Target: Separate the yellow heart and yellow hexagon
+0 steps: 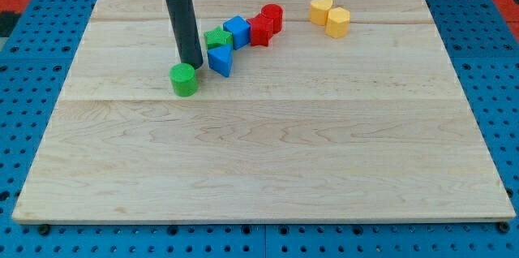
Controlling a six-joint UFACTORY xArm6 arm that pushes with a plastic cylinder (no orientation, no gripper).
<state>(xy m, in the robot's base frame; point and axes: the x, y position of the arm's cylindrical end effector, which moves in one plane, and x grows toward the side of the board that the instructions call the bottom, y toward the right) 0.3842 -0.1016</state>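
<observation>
Yellow heart (pixel 320 9) touches yellow hexagon (pixel 338 22), top right

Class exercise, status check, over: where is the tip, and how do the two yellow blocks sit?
My tip beside green cylinder, far view's left of yellows. Yellow heart touching yellow hexagon, unseparated. Blue and red blocks lie between.
</observation>
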